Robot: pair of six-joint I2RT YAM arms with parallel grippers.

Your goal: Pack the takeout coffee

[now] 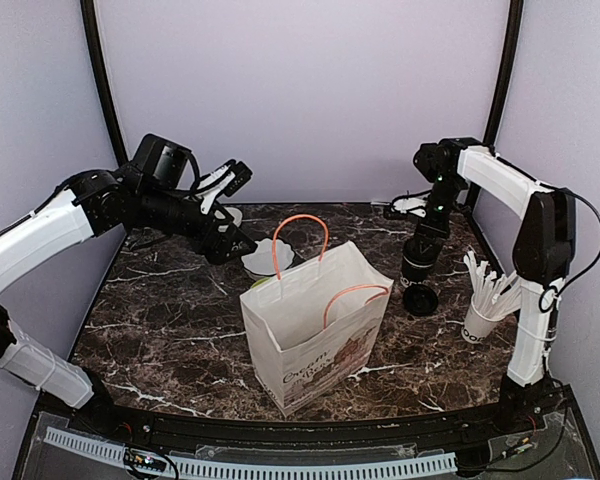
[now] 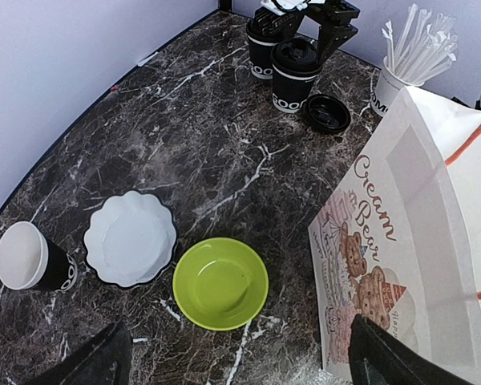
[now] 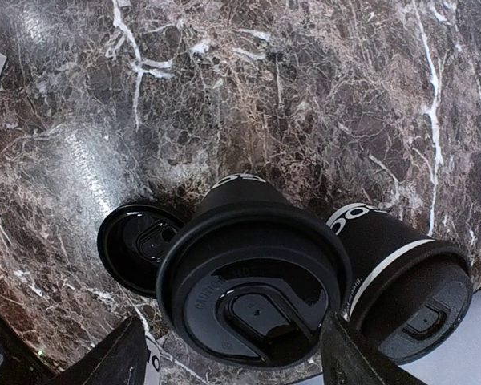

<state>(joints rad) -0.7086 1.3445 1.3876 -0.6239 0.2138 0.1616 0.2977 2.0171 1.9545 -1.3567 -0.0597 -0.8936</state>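
The takeout coffee [image 3: 252,281], a black cup with white lettering and a black lid, stands on the marble table [image 1: 180,320] at the right rear; it also shows in the top view [image 1: 417,265] and the left wrist view [image 2: 293,80]. My right gripper [image 3: 232,341] hangs over it, open, with one finger on each side of the lid. The left finger stands off the rim and the right finger [image 3: 361,353] is close against it. The white paper bag [image 1: 315,320] stands open at the centre. My left gripper [image 2: 232,369] is open above a green bowl [image 2: 220,282], holding nothing.
A loose black lid [image 3: 136,245] lies beside the coffee, and a white-rimmed black cup [image 3: 409,281] stands on its other side. A white cup of sticks [image 1: 480,320] is at the right edge. A white plate [image 2: 130,238] and another black cup [image 2: 28,257] sit behind the bowl.
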